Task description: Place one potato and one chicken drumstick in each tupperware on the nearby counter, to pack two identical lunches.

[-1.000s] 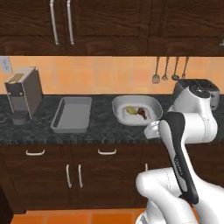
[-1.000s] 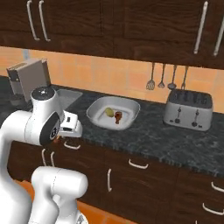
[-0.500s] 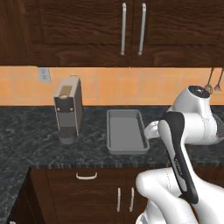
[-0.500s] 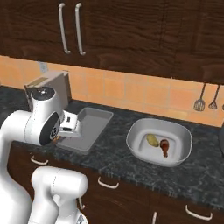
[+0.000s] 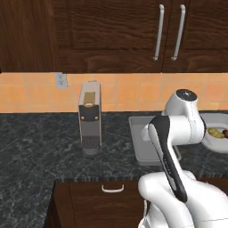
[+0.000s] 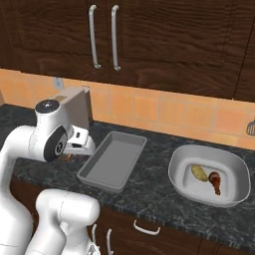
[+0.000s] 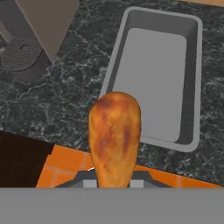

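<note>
My gripper (image 7: 113,180) is shut on a chicken drumstick (image 7: 114,135), orange-brown, plump end pointing away from the hand. It hangs over the counter's (image 7: 65,100) front edge, just short of the grey rectangular tupperware (image 7: 157,74), which holds nothing. In the right base view the hand sits left of that tray (image 6: 112,162), in plain sight. The white oval tupperware (image 6: 209,174) to the right holds one potato (image 6: 199,173) and one drumstick (image 6: 215,182). In the left base view my arm covers part of the grey tray (image 5: 139,147), and the white dish (image 5: 219,141) shows at the right edge.
A grey upright coffee machine (image 5: 90,118) stands on the counter (image 5: 40,147) left of the tray, close to my hand (image 6: 74,107). Dark wall cabinets with silver handles (image 6: 102,37) hang above. Orange floor (image 7: 65,159) shows below the counter edge.
The base has driven left, so the whole scene has slid right: the coffee machine and grey tray now sit ahead and the white dish lies off to the right. The gripper stays shut on the drumstick.
</note>
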